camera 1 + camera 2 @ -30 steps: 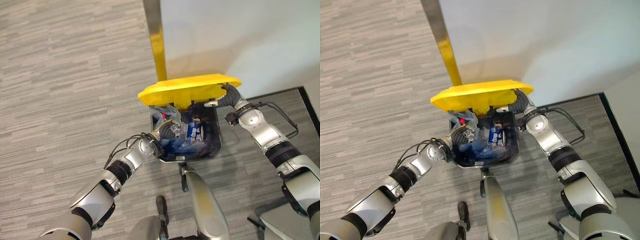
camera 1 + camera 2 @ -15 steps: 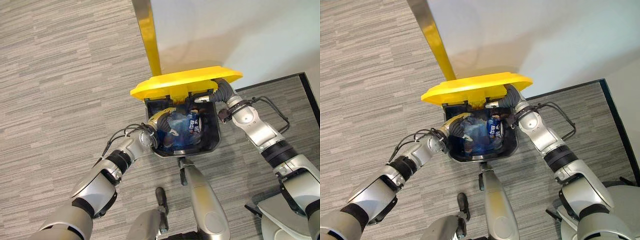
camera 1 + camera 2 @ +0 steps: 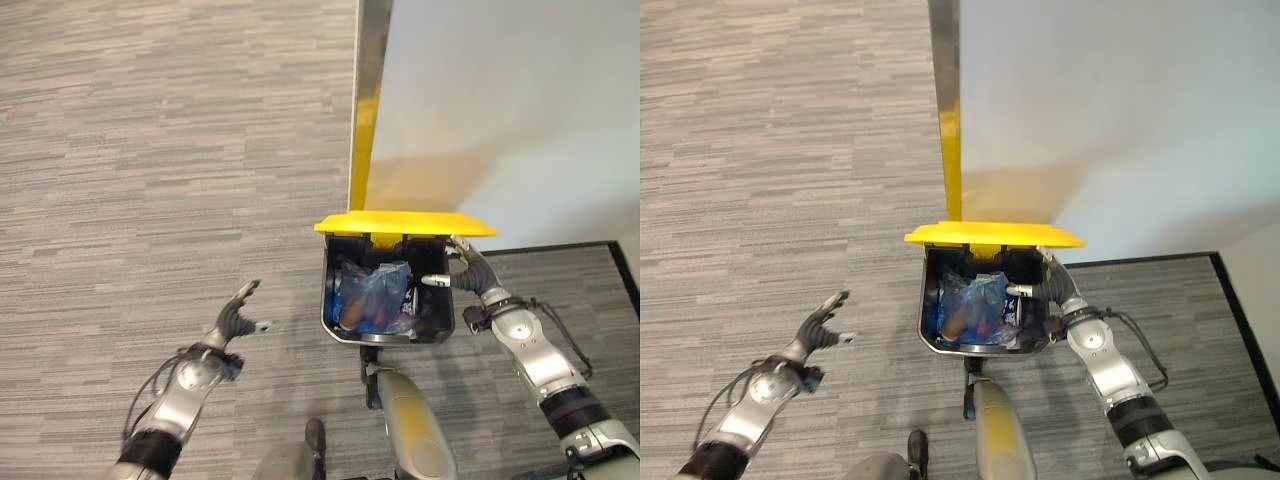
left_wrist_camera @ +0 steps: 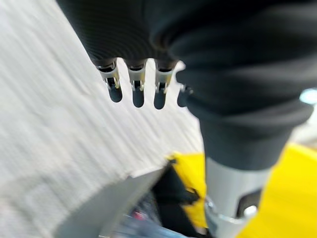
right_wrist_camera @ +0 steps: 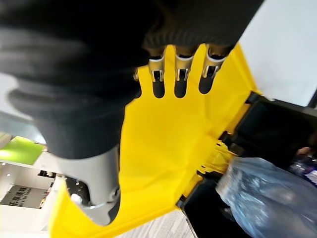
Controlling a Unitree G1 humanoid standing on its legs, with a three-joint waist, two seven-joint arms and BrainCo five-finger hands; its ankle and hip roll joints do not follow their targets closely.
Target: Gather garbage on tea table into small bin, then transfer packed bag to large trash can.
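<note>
The large black trash can stands against the wall with its yellow lid raised. A blue translucent packed bag lies inside it, also seen in the right wrist view. My right hand is at the can's right rim, open, its straight fingers against the lid's underside. My left hand hangs open over the carpet well left of the can, holding nothing; its straight fingers show in the left wrist view.
A white wall panel with a metal and yellow corner strip rises behind the can. Carpet edged by the wall's dark skirting lies to the right. Grey striped carpet spreads to the left.
My left hand has let go of the bag and pulled out of the can to the left; the bag stays inside. The camera has shifted. My right hand stays at the lid.
</note>
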